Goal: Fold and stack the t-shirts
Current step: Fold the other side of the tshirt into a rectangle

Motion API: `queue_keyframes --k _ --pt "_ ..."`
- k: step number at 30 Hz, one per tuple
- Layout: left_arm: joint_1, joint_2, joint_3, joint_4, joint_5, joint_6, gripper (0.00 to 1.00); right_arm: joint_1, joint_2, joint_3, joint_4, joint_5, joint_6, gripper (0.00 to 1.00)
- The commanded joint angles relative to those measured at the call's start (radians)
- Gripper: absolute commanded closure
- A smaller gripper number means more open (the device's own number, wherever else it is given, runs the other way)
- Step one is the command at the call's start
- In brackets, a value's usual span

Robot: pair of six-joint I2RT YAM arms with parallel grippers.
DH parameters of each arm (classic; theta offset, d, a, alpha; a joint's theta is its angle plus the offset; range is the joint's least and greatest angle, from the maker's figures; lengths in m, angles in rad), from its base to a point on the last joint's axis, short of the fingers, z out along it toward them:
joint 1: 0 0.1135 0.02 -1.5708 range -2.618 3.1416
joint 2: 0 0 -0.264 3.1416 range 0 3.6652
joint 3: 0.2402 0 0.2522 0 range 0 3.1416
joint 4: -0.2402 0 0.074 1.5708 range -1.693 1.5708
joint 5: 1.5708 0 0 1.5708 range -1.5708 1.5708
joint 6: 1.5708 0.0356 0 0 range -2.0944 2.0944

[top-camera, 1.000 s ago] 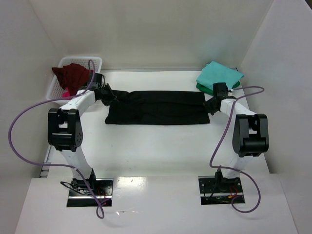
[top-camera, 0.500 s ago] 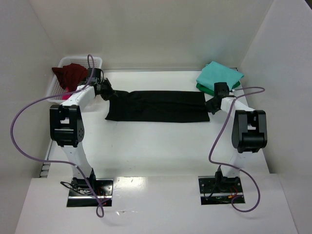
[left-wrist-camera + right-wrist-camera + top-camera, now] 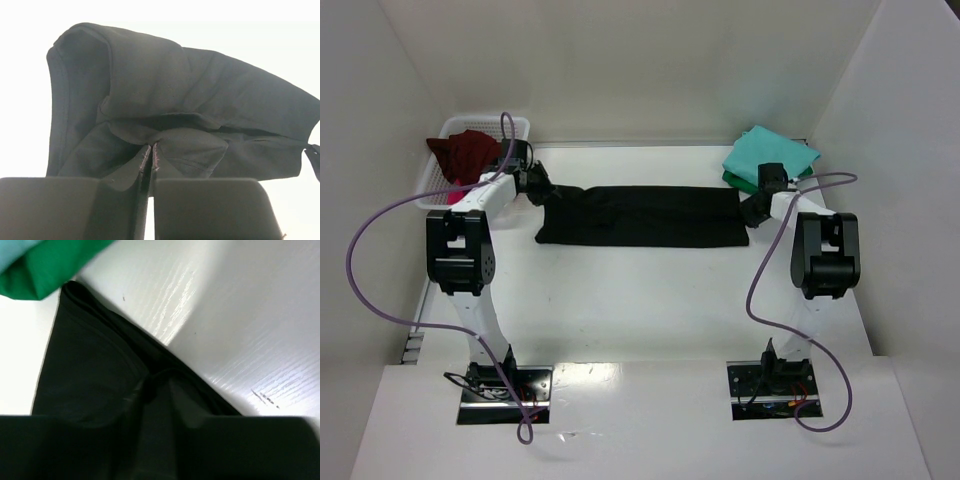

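Note:
The large black t-shirt point(image 3: 645, 216) lies folded into a long band across the back of the table. My left gripper point(image 3: 548, 193) is shut on its left end, and the pinched cloth shows in the left wrist view point(image 3: 150, 100). My right gripper point(image 3: 748, 212) is opening at its right end, also seen in the right wrist view point(image 3: 95, 370). A folded teal t-shirt point(image 3: 770, 155) lies on a dark green t-shirt point(image 3: 735, 180) at the back right; the green one shows in the right wrist view point(image 3: 45, 270). A maroon t-shirt point(image 3: 470, 155) is in the basket.
A white lattice basket point(image 3: 515, 127) stands at the back left corner, with a bit of pink cloth point(image 3: 450, 191) under the maroon one. White walls close in the table point(image 3: 640, 300) on three sides. Purple cables loop beside both arms.
Both grippers have moved toward the back of the table with the black shirt's ends, and the band has shifted back and narrowed.

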Motion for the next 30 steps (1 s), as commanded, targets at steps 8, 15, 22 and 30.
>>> queue_keyframes --k 8,15,22,30 --pt "0.016 0.015 0.077 0.012 0.015 0.033 0.23 0.003 -0.052 0.131 0.051 0.008 -0.156 0.24" --pt "0.016 -0.075 0.055 -0.007 -0.010 0.065 0.05 0.052 -0.132 0.201 0.115 -0.123 -0.265 0.20" --pt "-0.002 -0.183 -0.145 0.030 0.061 0.076 0.05 0.264 -0.048 0.223 0.160 -0.265 -0.276 0.21" --pt "-0.018 -0.204 -0.261 0.052 0.081 0.087 0.05 0.444 0.110 0.215 0.223 -0.336 -0.256 0.21"
